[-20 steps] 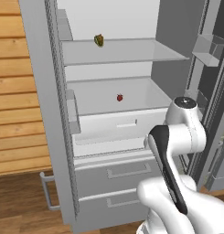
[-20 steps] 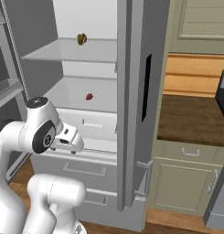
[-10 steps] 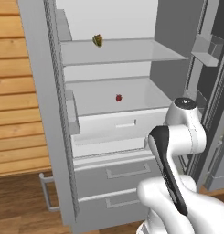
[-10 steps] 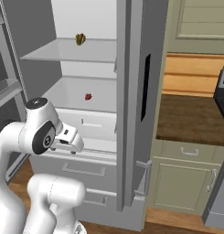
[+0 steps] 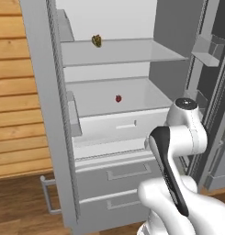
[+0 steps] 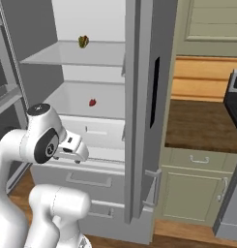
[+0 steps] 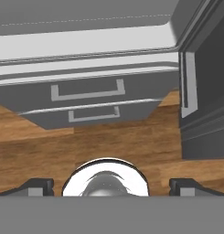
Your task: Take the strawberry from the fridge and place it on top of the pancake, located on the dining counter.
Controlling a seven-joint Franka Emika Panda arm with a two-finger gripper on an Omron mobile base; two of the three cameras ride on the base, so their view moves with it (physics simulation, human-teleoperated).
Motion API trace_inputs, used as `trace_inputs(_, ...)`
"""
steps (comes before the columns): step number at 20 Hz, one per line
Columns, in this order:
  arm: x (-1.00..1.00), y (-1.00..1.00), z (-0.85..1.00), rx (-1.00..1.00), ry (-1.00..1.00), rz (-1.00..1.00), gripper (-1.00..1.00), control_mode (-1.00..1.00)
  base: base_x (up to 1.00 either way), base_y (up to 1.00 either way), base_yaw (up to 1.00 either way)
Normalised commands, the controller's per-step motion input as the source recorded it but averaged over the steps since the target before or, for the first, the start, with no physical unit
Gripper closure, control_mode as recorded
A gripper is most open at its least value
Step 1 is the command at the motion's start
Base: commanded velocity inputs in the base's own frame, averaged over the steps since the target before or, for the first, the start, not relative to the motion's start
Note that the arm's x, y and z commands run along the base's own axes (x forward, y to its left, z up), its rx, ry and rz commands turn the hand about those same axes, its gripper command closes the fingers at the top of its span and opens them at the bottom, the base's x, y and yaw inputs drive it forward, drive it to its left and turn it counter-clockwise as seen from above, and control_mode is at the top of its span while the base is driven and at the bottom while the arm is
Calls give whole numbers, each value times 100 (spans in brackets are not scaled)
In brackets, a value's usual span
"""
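The fridge (image 5: 49, 114) stands open, showing white shelves and two drawers (image 5: 127, 172) at the bottom. The strawberry (image 5: 118, 98), tiny and red, lies on the lower shelf, also seen from the right (image 6: 92, 102). My arm is folded in front of the drawers, with the hand (image 6: 71, 147) below shelf level and well short of the berry. In the hand view the gripper (image 7: 111, 186) looks down at the drawer fronts (image 7: 88, 89) and the wooden floor; its fingertips (image 7: 38, 185) stand far apart, open with nothing between them. The pancake and the dining counter are out of view.
A yellow-green and orange produce item (image 5: 97, 41) sits on the upper shelf. The right fridge door (image 6: 139, 121) juts out edge-on beside my arm. The left door's bins (image 5: 208, 50) hang on the far side. A brown-topped cabinet (image 6: 202, 128) stands right of the fridge.
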Motion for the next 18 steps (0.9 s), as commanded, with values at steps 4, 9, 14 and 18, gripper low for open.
trace_inputs(4, 0, 0, 0, 0, 0, 0, -100, 100, 0, 38, 0)
trace_inputs(9, 0, 0, 0, 0, 0, 0, -100, 100, 0, 31, 0)
trace_inputs(14, 0, 0, 0, 0, 0, 0, -100, 100, 17, 4, 0)
trace_inputs(18, 0, 0, 0, 0, 0, 0, -100, 100, 52, 14, 0)
